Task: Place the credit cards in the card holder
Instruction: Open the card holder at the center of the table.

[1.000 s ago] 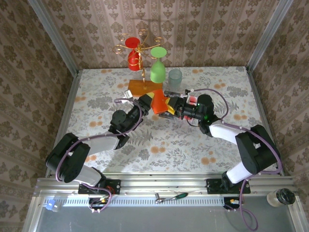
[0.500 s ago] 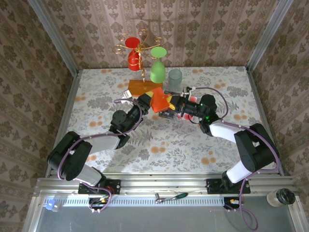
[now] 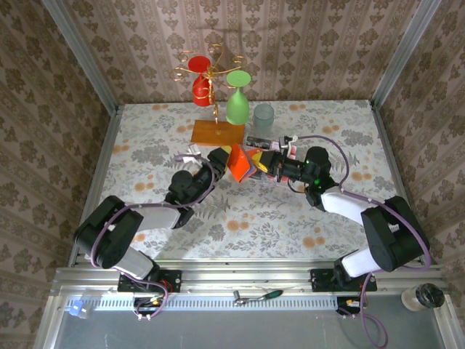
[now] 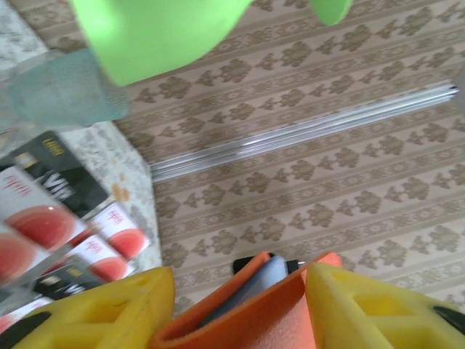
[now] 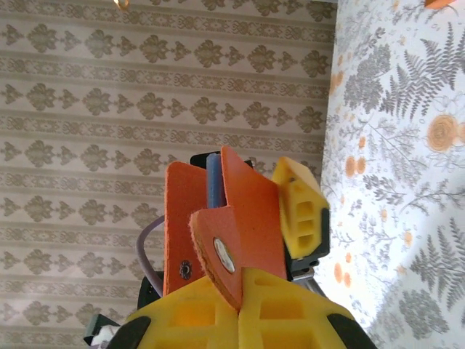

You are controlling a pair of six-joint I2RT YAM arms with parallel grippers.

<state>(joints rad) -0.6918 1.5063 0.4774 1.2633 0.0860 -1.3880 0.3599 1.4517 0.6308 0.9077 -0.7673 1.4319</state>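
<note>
The orange-red card holder (image 3: 238, 161) hangs on edge above the table between both grippers. My right gripper (image 3: 257, 164) is shut on its snap flap (image 5: 227, 254), pinched between the yellow fingertips (image 5: 240, 287). In the left wrist view the holder's mouth (image 4: 247, 313) gapes, showing a blue-grey lining. My left gripper (image 4: 240, 294) is open, its fingers on either side of the holder's body. One left finger (image 5: 301, 207) lies beside the holder's front panel. Several credit cards (image 4: 43, 218) with red blobs lie on the table, partly hidden under my right arm (image 3: 290, 147).
A wire glass rack (image 3: 211, 73) on an orange wooden base (image 3: 216, 132) stands behind the grippers, holding a red glass and a hanging green glass (image 3: 237, 105). A clear tumbler (image 3: 263, 118) stands beside the base. Walls close in the table on three sides.
My right gripper has closed on the holder's flap. My left gripper's fingers have parted. The holder has tilted, showing its blue-grey inside, and dropped slightly toward the near side.
</note>
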